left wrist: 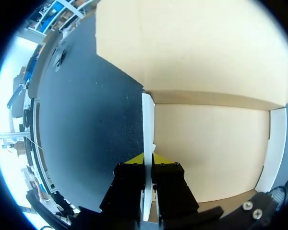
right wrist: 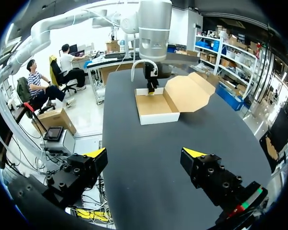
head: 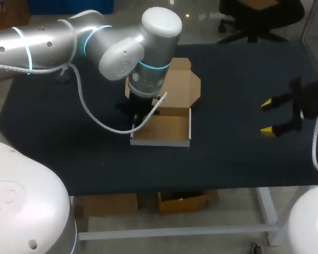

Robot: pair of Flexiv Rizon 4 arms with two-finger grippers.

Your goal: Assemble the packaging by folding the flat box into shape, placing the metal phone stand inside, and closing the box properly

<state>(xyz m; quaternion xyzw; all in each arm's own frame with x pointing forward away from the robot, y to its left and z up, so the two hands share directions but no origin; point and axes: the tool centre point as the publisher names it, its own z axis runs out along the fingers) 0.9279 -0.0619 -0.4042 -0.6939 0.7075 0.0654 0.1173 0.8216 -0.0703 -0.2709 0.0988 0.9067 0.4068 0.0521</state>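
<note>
The cardboard box (head: 161, 129) lies in the middle of the black table, its shallow tray open upward with white-edged walls. Its brown lid flap (head: 181, 84) lies spread out behind the tray. My left gripper (left wrist: 148, 160) points down at the tray's left side and is shut on the thin upright left wall (left wrist: 148, 120), one finger inside and one outside. In the head view those fingers show below my left wrist. The right wrist view shows the box (right wrist: 156, 106) far ahead, with the left gripper (right wrist: 151, 89) on it. My right gripper (head: 266, 117) hovers open at the table's right, holding nothing (right wrist: 145, 153).
The black table top (head: 238, 159) spreads bare between the box and my right gripper. My left arm's white corrugated cable (head: 95, 119) loops down just left of the box. The table's front edge runs well below the tray.
</note>
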